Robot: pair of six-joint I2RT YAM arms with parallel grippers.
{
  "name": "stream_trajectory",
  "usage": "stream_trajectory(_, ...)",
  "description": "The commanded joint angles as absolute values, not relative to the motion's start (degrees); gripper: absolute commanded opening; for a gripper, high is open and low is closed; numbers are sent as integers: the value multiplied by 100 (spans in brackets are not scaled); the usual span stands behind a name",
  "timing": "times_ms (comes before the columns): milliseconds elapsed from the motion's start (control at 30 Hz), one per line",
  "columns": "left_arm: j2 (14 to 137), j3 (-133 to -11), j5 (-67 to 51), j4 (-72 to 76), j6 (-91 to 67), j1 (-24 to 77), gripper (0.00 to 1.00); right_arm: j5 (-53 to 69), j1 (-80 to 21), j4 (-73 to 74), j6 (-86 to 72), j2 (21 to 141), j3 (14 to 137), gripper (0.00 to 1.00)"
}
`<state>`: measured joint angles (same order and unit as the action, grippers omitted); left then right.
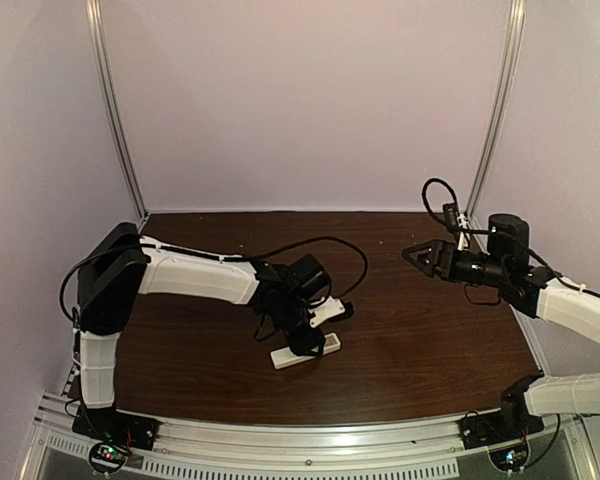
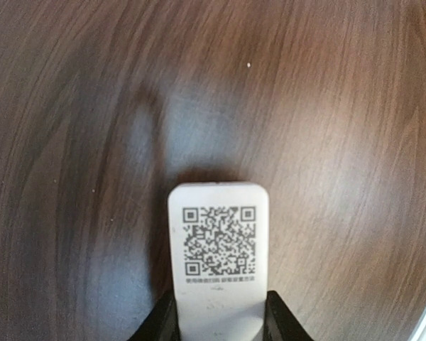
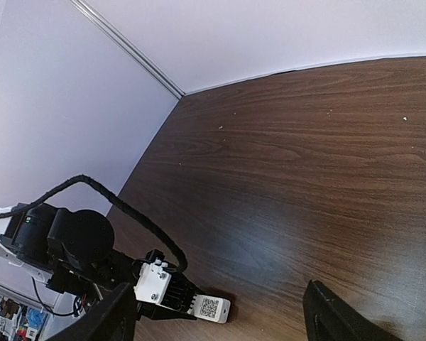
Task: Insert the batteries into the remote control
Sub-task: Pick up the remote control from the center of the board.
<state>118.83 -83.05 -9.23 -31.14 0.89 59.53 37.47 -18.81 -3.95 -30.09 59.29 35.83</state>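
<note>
The remote control (image 2: pixel 218 249) lies flat on the counter (image 1: pixel 420 340), about midway from left to right and toward the near edge. Its back faces up, showing a square code sticker. In the top view its long axis runs slantwise, from near-left to far-right. The left fingers (image 2: pixel 160 325) press against both long sides of the remote control around its middle, gripping it. That arm reaches forward and bends down over it. The right fingers (image 3: pixel 117 320) stand wide apart, holding nothing, raised well to the right of the remote control.
</note>
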Motion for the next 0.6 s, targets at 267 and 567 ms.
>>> stream_trajectory(267,9620,-7281,-3458,-659,-612,5188,6,4483,-2869,-1217,-2786,5743,3718,74)
stream_trajectory(567,8988,-6908,-4577,908,-1112,5186,5,4440,-4146,-1388,-2231,6090,4409,74)
